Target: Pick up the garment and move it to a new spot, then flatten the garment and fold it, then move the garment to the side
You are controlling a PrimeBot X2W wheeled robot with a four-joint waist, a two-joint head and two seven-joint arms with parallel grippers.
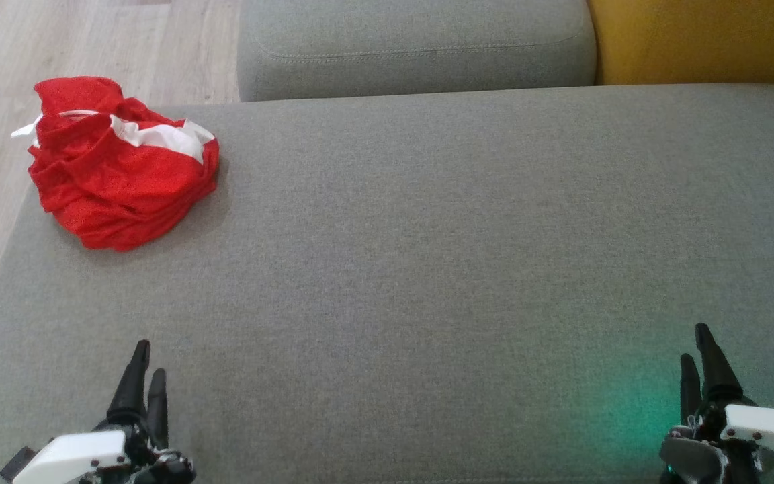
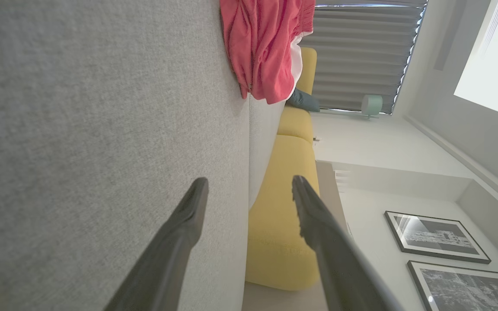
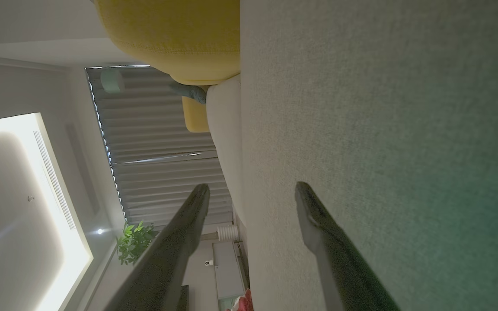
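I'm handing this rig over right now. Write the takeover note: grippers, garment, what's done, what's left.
Left gripper: open, empty, at the near edge of the grey cushion.
Right gripper: open, empty, also at the near edge.
Red and white garment: bunched heap on the cushion's far left corner, partly over the edge, apart from both grippers.
Done: nothing evident; the garment looks neither flat nor neatly folded.
Left: pick it up, move it to a new spot, flatten, fold, move aside.
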